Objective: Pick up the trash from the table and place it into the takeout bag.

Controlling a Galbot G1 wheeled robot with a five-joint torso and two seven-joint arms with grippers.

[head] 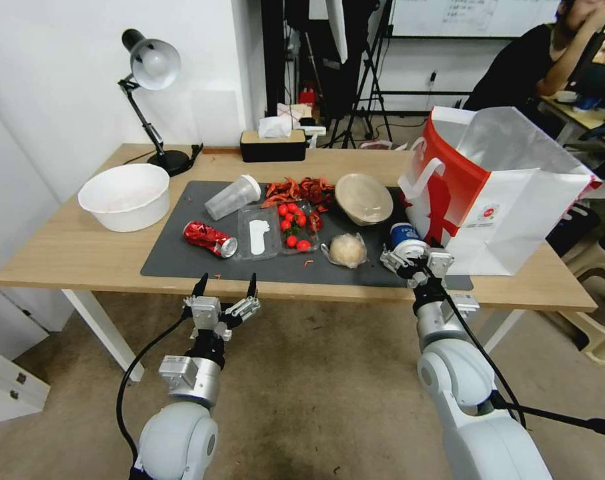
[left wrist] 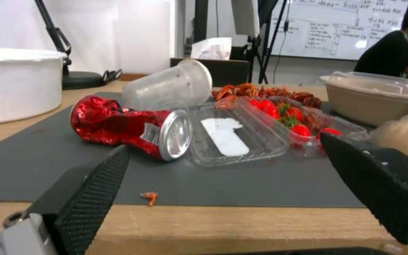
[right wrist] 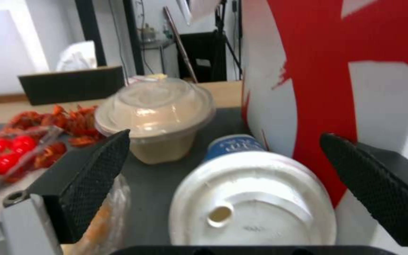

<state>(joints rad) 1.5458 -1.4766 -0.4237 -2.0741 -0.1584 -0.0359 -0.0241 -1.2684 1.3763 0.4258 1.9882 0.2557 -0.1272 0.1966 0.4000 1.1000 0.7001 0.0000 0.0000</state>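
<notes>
– That crushed can [head: 210, 238] is shiny red metal, and the cup [head: 232, 197] beside it is cloudy clear plastic.
– The mat [head: 182, 257] looks matt grey; the table [head: 55, 253] is pale smooth wood, and the bag [head: 509, 200] is stiff glossy paper.

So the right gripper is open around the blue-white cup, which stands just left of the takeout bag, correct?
Not quite: the blue-white cup lies on its side, lid toward the open right gripper, as the right wrist view shows. It is beside the takeout bag.
</notes>
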